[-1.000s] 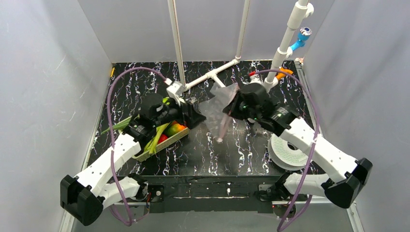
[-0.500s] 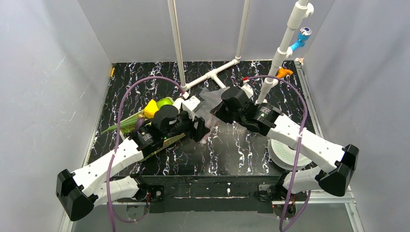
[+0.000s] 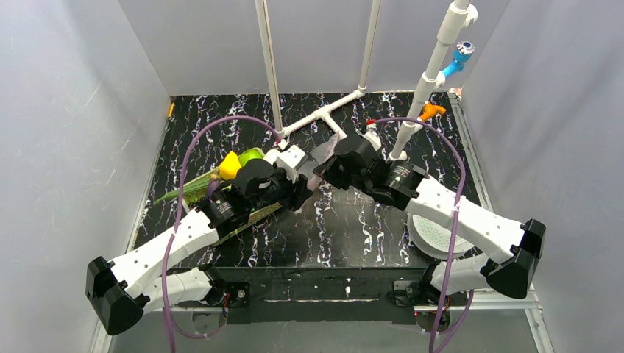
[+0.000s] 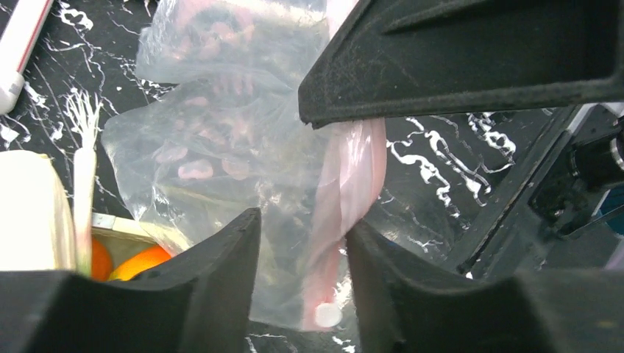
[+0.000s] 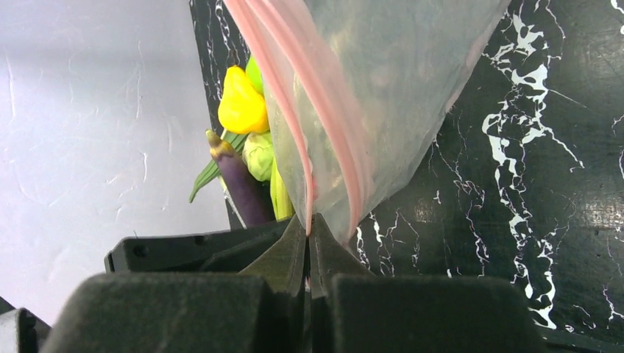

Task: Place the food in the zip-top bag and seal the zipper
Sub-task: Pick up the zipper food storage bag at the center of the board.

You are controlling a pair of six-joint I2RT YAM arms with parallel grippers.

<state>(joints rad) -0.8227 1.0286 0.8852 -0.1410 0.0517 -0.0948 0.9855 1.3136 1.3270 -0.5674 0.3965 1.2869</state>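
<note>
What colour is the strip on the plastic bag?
Pink. The zipper shows best in the right wrist view.

Right gripper (image 5: 310,222) pinches the zip-top bag (image 5: 412,81) at its zipper (image 5: 342,147) — yellow piece (image 5: 241,104) beyond.

1 camera looks down on the table (image 3: 346,220) from above and behind me; my 2 wrist cameras sit close, both facing the zip-top bag (image 4: 221,147).

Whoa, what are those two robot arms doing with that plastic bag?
The right end effector is pinching the clear zip-top bag by its pink zipper. The left end effector is open, with one finger on each side of that strip. The food sits over at the woven basket, and none shows inside the bag yet.
</note>
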